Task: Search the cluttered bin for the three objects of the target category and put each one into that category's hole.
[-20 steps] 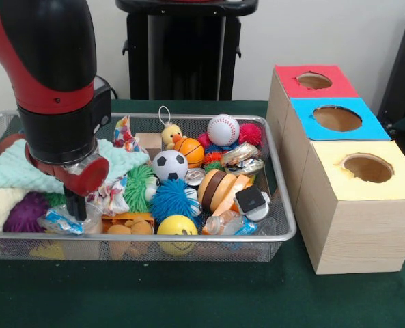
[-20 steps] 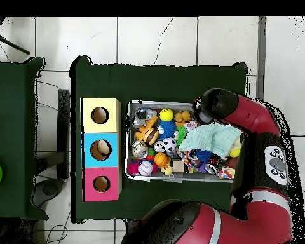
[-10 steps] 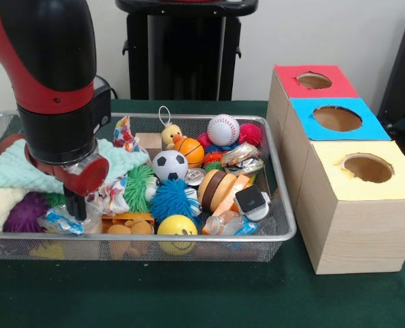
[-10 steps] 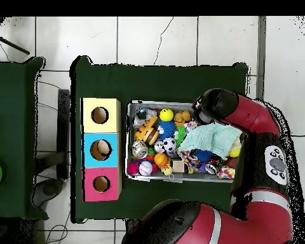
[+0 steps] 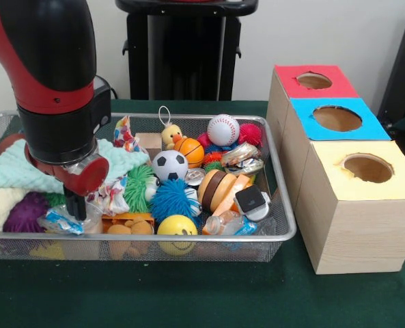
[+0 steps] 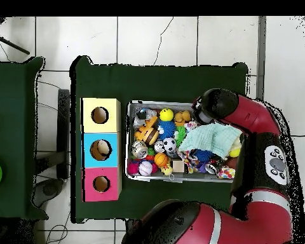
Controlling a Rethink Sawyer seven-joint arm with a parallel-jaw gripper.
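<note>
Front view: no change seen across 1 s; gripper (image 5: 76,205) held low in wire bin (image 5: 284,225), left end, beside crinkled wrapper (image 5: 109,196); finger state cannot be told. Balls (image 5: 170,165) left mid-bin; 3 holes (image 5: 337,118) unfilled. Search judged stalled.

table (image 5: 188,294): green cloth | wire bin (image 5: 284,229) left | three holed boxes (image 5: 352,225) right

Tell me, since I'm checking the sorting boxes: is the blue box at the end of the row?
No, the blue box sits in the middle, between the red box and the yellow box.
</note>
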